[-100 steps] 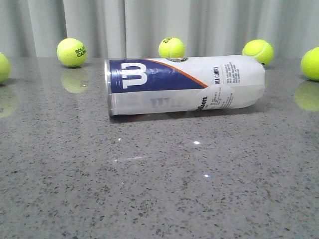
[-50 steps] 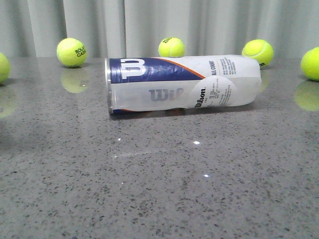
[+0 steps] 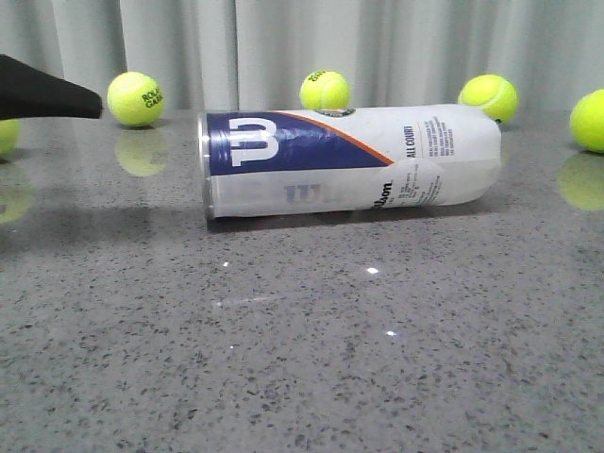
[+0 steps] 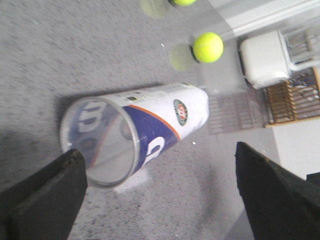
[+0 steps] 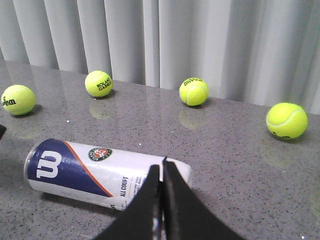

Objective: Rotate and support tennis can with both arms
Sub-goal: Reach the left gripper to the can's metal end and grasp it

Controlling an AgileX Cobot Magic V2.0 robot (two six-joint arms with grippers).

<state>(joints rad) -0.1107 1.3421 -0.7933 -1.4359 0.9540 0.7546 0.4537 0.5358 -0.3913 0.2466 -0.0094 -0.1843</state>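
- Front view shows a grey speckled surface [image 3: 302, 359] running back to a pale pleated curtain [image 3: 311, 42].
- On it the tennis can [image 3: 349, 162] lies on its side, silver rim facing the robot's left, navy "W" label turned up toward the front camera.
- Left hand [image 4: 160, 200] hovers just off the can's open rim end, its dark fingers [image 4: 45, 200] spread wide apart and touching nothing; only a black tip enters the front view.
- Right hand [image 5: 161, 172] is held back on the can's near side, fingers pressed together, empty.
- Yellow-green tennis balls [image 3: 325, 90] sit well apart along the curtain, behind the can.
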